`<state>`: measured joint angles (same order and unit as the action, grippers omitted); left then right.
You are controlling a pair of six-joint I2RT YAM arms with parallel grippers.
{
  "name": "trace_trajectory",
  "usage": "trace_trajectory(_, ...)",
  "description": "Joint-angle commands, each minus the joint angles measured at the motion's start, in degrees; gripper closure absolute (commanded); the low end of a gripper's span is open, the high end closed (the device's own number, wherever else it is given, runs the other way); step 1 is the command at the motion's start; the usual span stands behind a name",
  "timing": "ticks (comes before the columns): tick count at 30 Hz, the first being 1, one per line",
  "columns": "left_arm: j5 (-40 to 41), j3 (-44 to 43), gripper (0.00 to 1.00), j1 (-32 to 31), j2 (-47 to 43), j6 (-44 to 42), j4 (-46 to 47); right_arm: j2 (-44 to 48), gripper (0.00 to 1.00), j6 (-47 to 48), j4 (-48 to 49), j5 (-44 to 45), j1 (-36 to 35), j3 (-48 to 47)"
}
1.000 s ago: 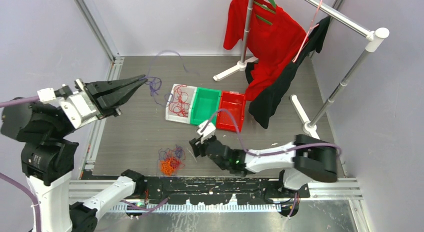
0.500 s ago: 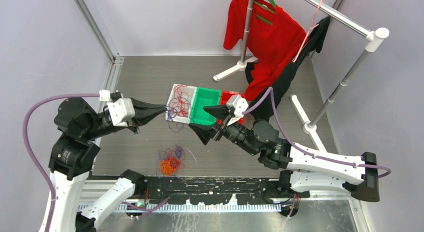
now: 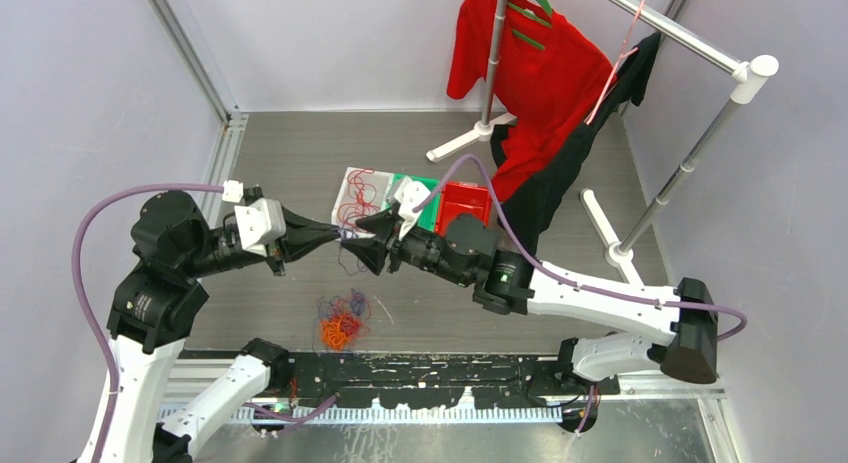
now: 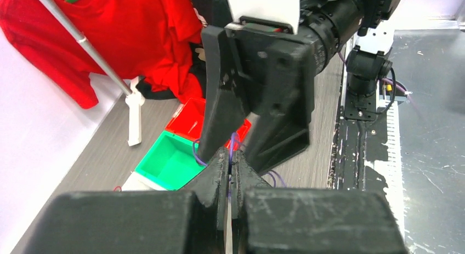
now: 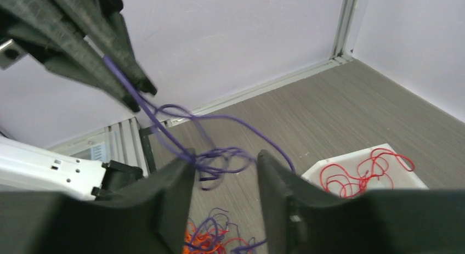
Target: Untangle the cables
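A tangle of red, orange and purple cables (image 3: 341,322) lies on the grey floor near the front; it also shows in the right wrist view (image 5: 219,237). My left gripper (image 3: 335,231) is shut on a purple cable (image 4: 234,141) that hangs from its tips in loops (image 5: 219,158). My right gripper (image 3: 365,241) is open, its tips facing the left gripper's, with the hanging purple loops between its fingers (image 5: 175,188). Red cables (image 3: 362,195) lie in the white bin (image 3: 343,198).
A green bin (image 3: 425,211) and a red bin (image 3: 468,198) stand beside the white one. A clothes rack (image 3: 700,133) with a red shirt (image 3: 535,68) and a black garment stands at the back right.
My right arm has swung left, so its open gripper now meets the left gripper's tips. The left gripper has stayed shut on the purple cable and moved lower.
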<state>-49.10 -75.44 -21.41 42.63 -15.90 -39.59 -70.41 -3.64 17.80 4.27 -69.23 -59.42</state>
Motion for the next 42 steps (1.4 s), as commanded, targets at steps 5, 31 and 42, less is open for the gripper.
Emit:
trace_trajectory(5,3.0,1.6,0.72,-0.1,0.2,-4.8,-4.5,-0.1,0.98,-6.5,1.3,2.8,6.3,-2.0)
trace_trajectory(31,17.8,22.4,0.12,-0.1,6.0,-25.0,-24.8,-8.9,0.89,-27.5,-21.5,22.0,30.7,6.5)
trace_trajectory(42,21.5,23.3,0.04,-0.1,8.5,-27.6,-25.9,-9.1,0.62,-26.4,-21.2,21.7,30.8,4.6)
